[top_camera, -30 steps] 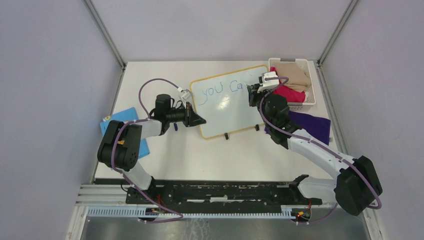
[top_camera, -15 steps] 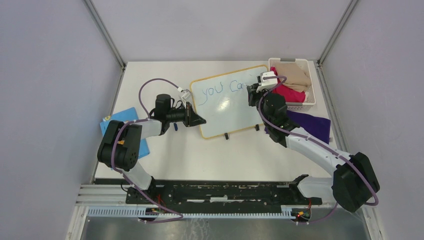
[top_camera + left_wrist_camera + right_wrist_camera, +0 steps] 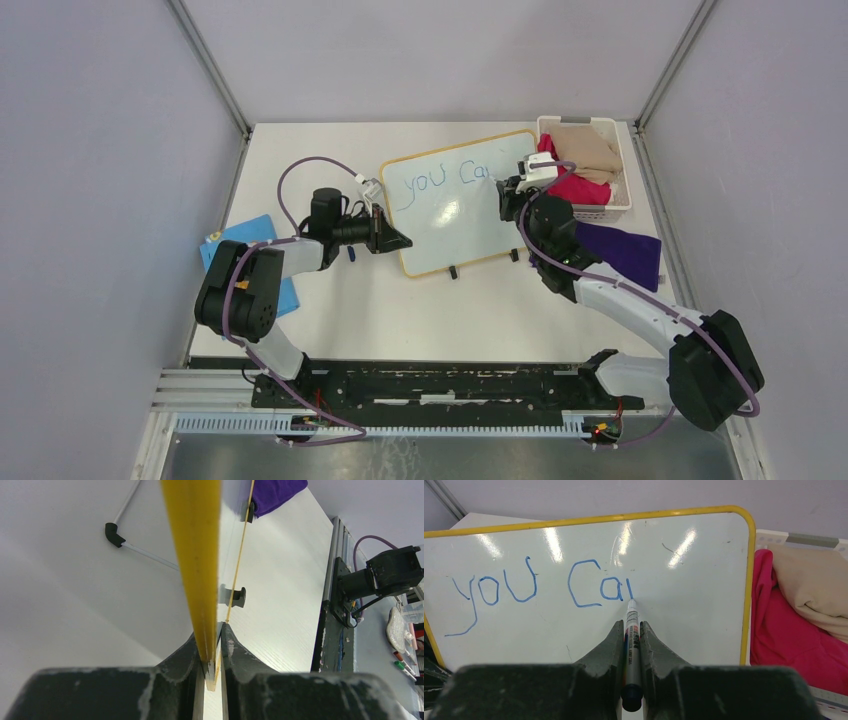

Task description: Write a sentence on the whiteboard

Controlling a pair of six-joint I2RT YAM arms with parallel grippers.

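The whiteboard [image 3: 452,205] stands propped at the far middle of the surface [image 3: 400,320], and the sentence [image 3: 539,587] on it reads "you Ca" plus the first downstroke of an "n". The right end effector [image 3: 630,626] is clenched on a marker [image 3: 632,640], its tip touching the board at the foot of that stroke. The left end effector [image 3: 212,645] pinches the board's left yellow edge [image 3: 192,555]. Finishing the letter cleanly likely calls for light, even pressure through the arch, while the left grip braces the board against sliding.
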